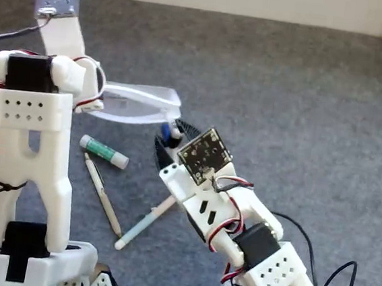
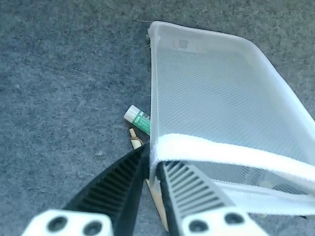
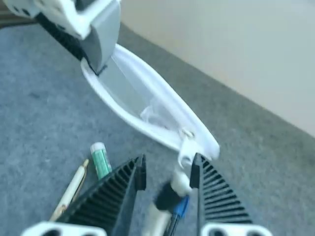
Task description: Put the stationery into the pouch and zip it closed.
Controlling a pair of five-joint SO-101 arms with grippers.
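Note:
My left gripper (image 2: 151, 164) is shut on one end of the white mesh pouch (image 2: 216, 108), holding it up with its mouth open. From above, the pouch (image 1: 140, 104) hangs beside the left arm. My right gripper (image 3: 167, 177) is part open around the white and black zip pull, which hangs from the pouch's end (image 3: 162, 123). The high view shows that gripper (image 1: 168, 135) just below the pouch. On the carpet lie a green glue stick (image 1: 104, 152), a beige pen (image 1: 103, 195) and a pale blue pen (image 1: 141, 225).
Grey carpet (image 1: 304, 93) covers the floor, with open room at the right and back. A pale wall (image 3: 236, 49) runs behind. Black cables (image 1: 321, 270) trail by the right arm's base.

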